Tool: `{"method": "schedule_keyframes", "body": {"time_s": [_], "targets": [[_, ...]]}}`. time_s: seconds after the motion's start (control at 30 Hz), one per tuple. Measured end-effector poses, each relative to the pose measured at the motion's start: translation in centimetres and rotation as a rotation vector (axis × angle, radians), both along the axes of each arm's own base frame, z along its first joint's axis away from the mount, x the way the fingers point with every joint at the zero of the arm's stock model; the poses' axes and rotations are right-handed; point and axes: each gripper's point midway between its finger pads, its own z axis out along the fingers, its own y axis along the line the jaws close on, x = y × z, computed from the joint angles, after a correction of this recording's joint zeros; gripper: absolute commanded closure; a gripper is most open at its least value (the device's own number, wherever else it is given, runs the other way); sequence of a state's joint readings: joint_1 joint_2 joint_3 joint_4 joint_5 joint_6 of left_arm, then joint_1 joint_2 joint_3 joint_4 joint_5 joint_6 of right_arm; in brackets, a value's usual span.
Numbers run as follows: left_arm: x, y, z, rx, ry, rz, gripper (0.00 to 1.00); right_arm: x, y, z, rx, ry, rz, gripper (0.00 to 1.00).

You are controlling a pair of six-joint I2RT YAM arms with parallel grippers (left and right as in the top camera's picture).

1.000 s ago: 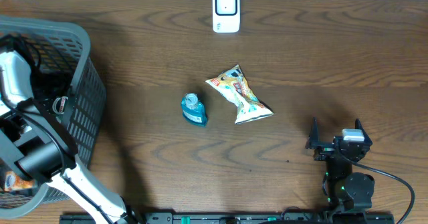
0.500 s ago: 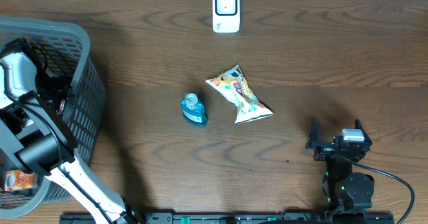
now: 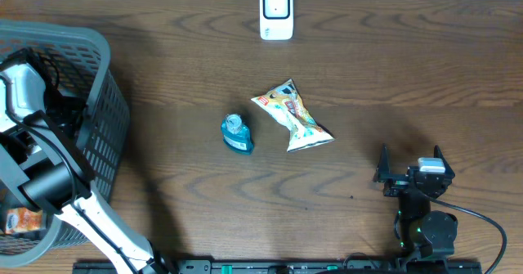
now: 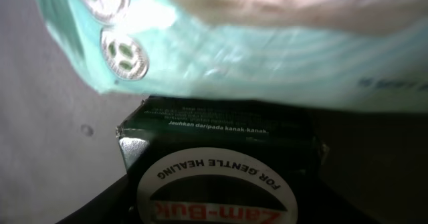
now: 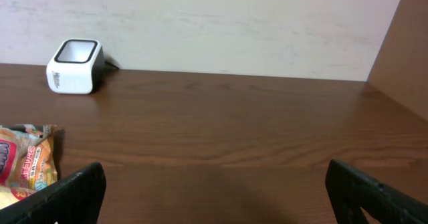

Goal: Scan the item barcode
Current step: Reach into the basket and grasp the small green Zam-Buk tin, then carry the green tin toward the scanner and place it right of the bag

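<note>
Reaching into the grey basket (image 3: 106,135) at far left: left gripper (image 3: 65,114), close over a dark green Zam-Buk box (image 4: 221,150) under a teal packet (image 4: 267,43); jaws partly closed, any hold impossible to tell. Mid-table: blue bottle (image 3: 236,133) near a snack packet (image 3: 294,116), white scanner (image 3: 276,12) at the far edge. Far right: right gripper (image 3: 410,153) spread wide, holding nothing.

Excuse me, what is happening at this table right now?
The left arm reaches into the grey plastic basket, its camera close over a dark green Zam-Buk box; whether it grips is unclear. The right gripper rests open. The white barcode scanner stands at the far edge of the table; nothing is scanned yet.
</note>
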State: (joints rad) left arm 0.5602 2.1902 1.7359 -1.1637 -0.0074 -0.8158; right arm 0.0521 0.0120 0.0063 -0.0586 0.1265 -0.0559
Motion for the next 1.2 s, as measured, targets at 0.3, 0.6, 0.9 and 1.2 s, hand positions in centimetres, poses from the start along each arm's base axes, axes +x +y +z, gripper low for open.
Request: {"method": "schedule_keyframes", "body": {"time_s": [0.3, 0.6, 0.9, 1.2], "targets": [[0.0, -1.0, 8.8, 0.04, -0.165, 0.0, 0.45, 0.0, 0.0, 0.0, 0.0, 0.0, 0.0, 0.01], [-3.8, -6.7, 29.1, 0.259, -0.702, -0.096, 0.45, 0.0, 0.0, 0.0, 0.0, 0.0, 0.0, 0.01], [-7.3, -21.6, 32.5, 0.101, -0.819, -0.55, 0.45, 0.0, 0.0, 0.0, 0.0, 0.0, 0.0, 0.01], [-8.1, -32.3, 29.9, -0.047, -0.731, -0.933, 0.45, 0.0, 0.0, 0.0, 0.0, 0.0, 0.0, 0.01]]}}
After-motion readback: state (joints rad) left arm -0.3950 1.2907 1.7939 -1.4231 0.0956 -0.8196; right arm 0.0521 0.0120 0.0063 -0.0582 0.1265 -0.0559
